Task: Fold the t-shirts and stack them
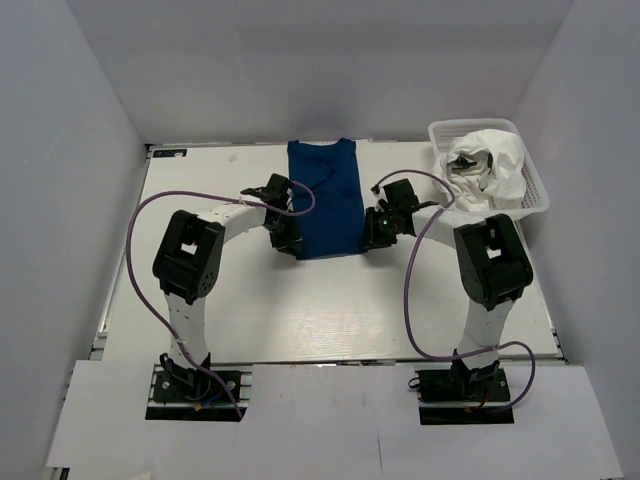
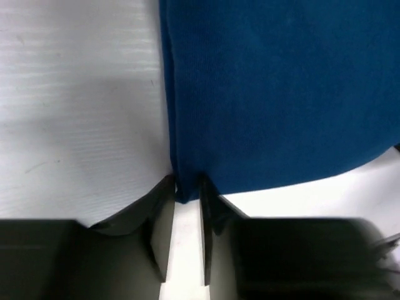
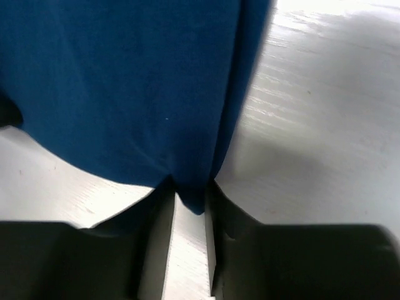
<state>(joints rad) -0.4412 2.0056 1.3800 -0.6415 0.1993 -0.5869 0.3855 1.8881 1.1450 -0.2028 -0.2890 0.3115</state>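
We see the navy t-shirt (image 1: pixel 325 195) lying flat as a long strip on the table (image 1: pixel 300 310). The left gripper (image 1: pixel 286 240) pinches its near left corner and the right gripper (image 1: pixel 374 236) its near right corner, both with jaws narrowed onto the cloth. The white t-shirt (image 1: pixel 495 170) sits crumpled in the basket (image 1: pixel 475 125) at the far right.

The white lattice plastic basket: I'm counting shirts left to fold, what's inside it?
A crumpled white cloth shirt with dark markings fills the white lattice plastic basket. Whether anything lies beneath it cannot be seen; the cloth covers the bottom.
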